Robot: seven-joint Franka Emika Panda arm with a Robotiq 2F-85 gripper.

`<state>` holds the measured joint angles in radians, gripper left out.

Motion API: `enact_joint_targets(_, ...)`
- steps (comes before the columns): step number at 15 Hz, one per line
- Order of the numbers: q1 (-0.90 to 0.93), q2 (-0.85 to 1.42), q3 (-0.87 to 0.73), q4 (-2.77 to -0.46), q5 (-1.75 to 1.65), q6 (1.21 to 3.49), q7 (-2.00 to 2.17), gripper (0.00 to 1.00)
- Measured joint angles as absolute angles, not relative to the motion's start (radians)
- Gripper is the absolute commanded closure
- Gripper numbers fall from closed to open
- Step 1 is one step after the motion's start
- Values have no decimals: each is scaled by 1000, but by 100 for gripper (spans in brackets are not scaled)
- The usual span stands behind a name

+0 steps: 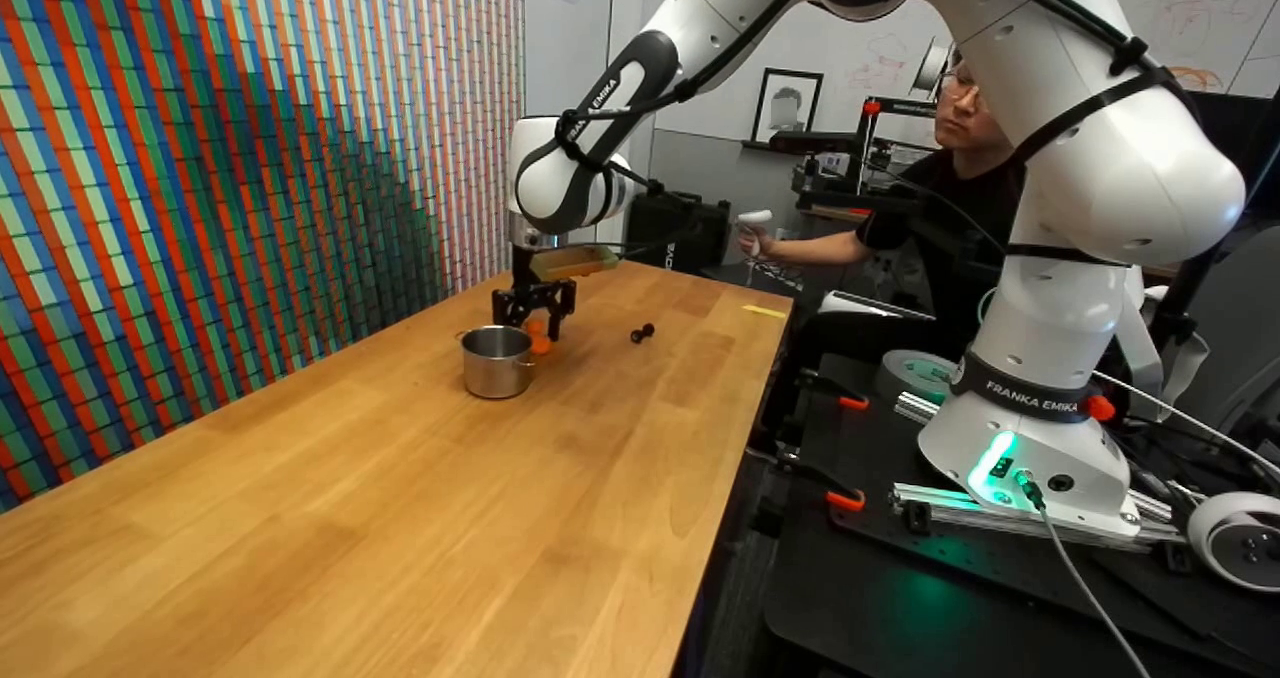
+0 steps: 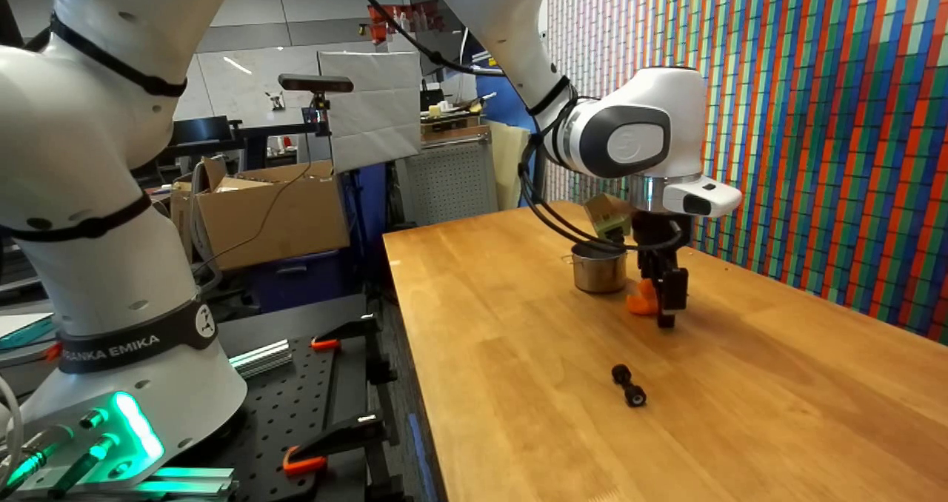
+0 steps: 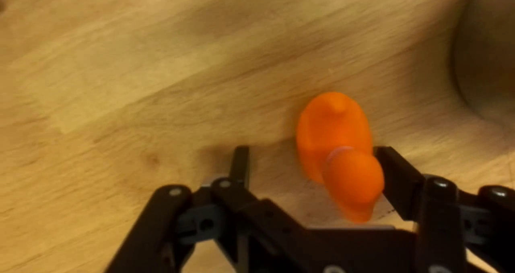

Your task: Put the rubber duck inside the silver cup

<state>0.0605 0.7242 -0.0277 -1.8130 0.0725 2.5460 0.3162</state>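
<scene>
the black two-fingered hand (image 3: 310, 156) is spread wide and has hold of nothing, its fingers (image 3: 398, 183) down on either side of the small orange rubber duck (image 3: 337, 144), which sits upright on the light brown wooden counter (image 1: 450, 518). in the wrist view the finger at the duck's three o'clock is so close that touching cannot be told, while a gap shows at nine. the short round silver metal cup (image 3: 491, 55) stands near it, at two o'clock. in an exterior view a small black dumbbell-shaped object (image 2: 629, 386) lies at the duck's six o'clock.
</scene>
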Motion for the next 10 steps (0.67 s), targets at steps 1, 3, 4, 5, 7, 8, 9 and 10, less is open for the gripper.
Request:
enact_joint_targets(1,61,723,-33,-1810,72,2537,322,58)
enact_joint_targets(3,60,719,-40,-1803,73,2515,340,73)
enact_joint_targets(4,60,716,-42,-1800,74,2504,350,80)
enact_joint_targets(5,60,715,-42,-1798,79,2495,360,79)
enact_joint_targets(7,60,712,-42,-1798,93,2481,377,51)
enact_joint_targets(8,60,711,-42,-1798,99,2473,385,50)
enact_joint_targets(9,60,710,-42,-1798,105,2464,394,43)
enact_joint_targets(10,60,708,-42,-1800,110,2455,406,36)
